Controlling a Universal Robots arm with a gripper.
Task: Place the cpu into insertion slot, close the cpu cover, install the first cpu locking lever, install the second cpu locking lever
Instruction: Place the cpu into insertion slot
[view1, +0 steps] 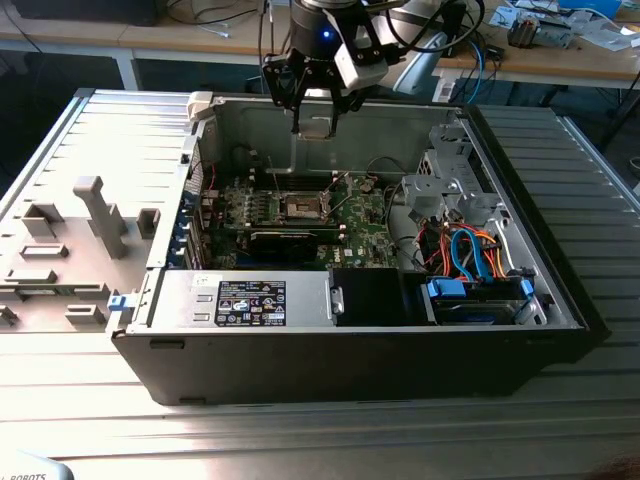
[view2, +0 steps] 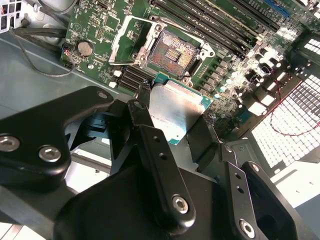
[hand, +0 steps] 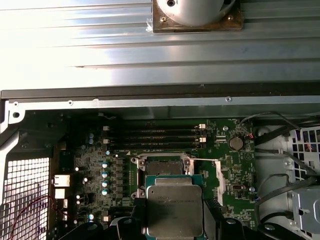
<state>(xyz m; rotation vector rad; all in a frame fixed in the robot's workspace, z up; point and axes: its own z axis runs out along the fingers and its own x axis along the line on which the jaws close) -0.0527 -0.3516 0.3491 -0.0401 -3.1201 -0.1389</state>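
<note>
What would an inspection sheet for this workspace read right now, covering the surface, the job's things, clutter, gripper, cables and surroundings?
Surface: ribbed grey metal table carrying an open computer case.
Job's things: the cpu is held above the green motherboard; the insertion slot is bare, and the cpu cover is swung open beside it.
Clutter: grey fixture blocks on the table, to the exterior view's left of the case.
Gripper: the gripper is half open, holding the cpu.
Cables: orange, blue and red bundle inside the case, toward the exterior view's right; none across the slot.
Surroundings: wooden benches behind the table.
</note>
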